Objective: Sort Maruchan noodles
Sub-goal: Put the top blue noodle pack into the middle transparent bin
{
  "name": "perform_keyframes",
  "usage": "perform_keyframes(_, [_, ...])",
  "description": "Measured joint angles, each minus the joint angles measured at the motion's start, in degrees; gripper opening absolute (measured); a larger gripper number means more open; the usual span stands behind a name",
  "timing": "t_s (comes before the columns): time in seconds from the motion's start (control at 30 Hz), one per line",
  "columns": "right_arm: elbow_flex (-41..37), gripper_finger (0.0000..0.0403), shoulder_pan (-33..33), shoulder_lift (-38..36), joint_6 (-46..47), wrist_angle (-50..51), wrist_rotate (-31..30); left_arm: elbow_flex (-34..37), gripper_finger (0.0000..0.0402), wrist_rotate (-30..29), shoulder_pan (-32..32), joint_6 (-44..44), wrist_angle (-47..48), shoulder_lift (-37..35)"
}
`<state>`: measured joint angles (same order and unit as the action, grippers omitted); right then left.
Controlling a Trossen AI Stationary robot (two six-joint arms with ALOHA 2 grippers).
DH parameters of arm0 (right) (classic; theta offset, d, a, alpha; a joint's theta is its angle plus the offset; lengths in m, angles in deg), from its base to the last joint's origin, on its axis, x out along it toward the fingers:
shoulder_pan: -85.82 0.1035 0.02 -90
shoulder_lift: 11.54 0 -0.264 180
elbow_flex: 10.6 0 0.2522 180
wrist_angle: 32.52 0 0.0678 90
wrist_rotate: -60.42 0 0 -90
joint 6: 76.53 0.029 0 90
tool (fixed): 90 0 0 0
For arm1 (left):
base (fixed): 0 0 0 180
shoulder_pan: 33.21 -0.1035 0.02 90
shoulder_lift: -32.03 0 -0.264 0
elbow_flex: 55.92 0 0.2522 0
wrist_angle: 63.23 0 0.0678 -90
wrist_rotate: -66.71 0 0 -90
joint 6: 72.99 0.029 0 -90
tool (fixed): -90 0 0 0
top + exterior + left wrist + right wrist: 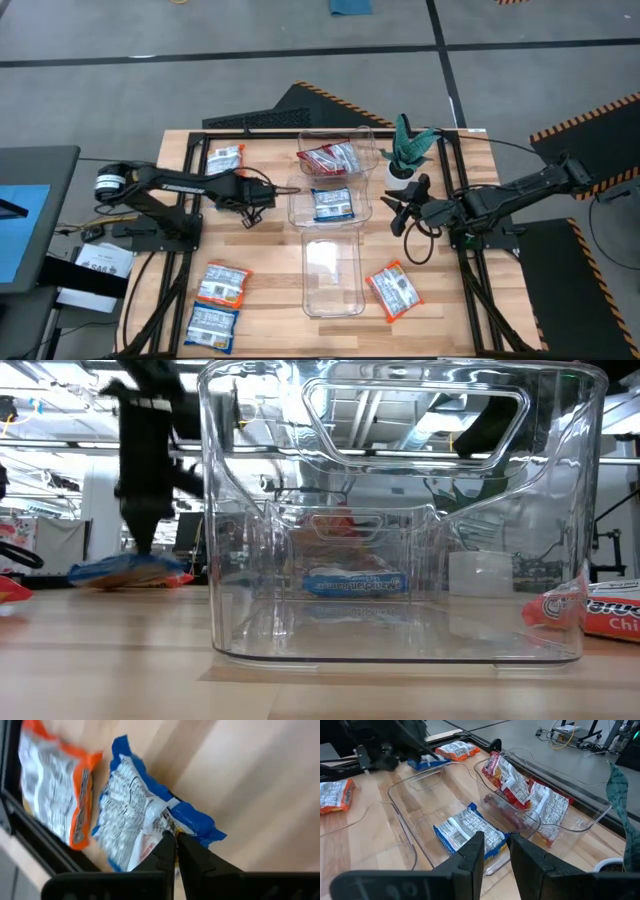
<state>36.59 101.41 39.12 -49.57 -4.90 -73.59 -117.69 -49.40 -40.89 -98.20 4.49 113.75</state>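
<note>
While the near bin [332, 272] stands bare, an orange packet [394, 291] lies beside it on the table [440, 300]; the middle bin [300, 205] holds a blue-and-white packet [332, 204], the far bin [365, 140] crinkly red packets [329, 159]. The left gripper [174, 837] is clenched on a blue packet [135, 815] near the left edge; the right gripper [496, 851] hovers half-parted, grasping nothing.

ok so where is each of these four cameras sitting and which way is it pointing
High: overhead, straight down; both arms, three clear bins.
Low: table height, level through the nearest bin; a dark arm behind.
Left wrist: past the shut left tool, pinching a blue packet.
Right wrist: past the right tool into the bins.
Shared: the middle bin's blue packet in high, low, right wrist.
</note>
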Motion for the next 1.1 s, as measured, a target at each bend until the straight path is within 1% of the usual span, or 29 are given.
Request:
perform_keyframes(0.13, [0.0,0.0118,0.0,0.0,0.0,0.0,0.02,-4.32,0.0,-0.01,5.21,-0.77,2.21,-5.79])
perform_keyframes(0.27, [0.0,0.0118,0.0,0.0,0.0,-0.05,0.02,-9.09,0.0,-4.25,9.87,-0.46,2.79,-10.93])
perform_keyframes(0.4, [0.0,0.0118,0.0,0.0,0.0,-0.27,0.02,-15.62,0.0,-8.14,13.62,4.27,2.46,-11.68])
perform_keyframes(0.53, [0.0,0.0118,0.0,0.0,0.0,-0.27,0.02,-22.63,0.0,-11.22,16.2,12.42,0.78,-7.73])
perform_keyframes(0.63, [0.0,0.0118,0.0,0.0,0.0,-0.31,0.02,-27.03,0.0,-11.88,16.81,20.61,-2.0,-3.42])
perform_keyframes(0.77, [0.0,0.0118,0.0,0.0,0.0,-0.36,0.02,-30.52,0.0,-11.8,16.85,31.36,-8.78,2.59])
perform_keyframes(0.83, [0.0,0.0118,0.0,0.0,0.0,-0.22,0.02,-31.52,0.0,-11.76,16.85,35.21,-10.98,5.28])
perform_keyframes(0.93, [0.0,0.0118,0.0,0.0,0.0,-0.19,0.02,-32.03,0.0,-11.79,16.68,38.38,-11.45,8.65])
perform_keyframes(1.1, [0.0,0.0118,0.0,0.0,0.0,0.14,0.04,-32.05,0.0,-11.94,15.23,39.06,-9.85,12.32])
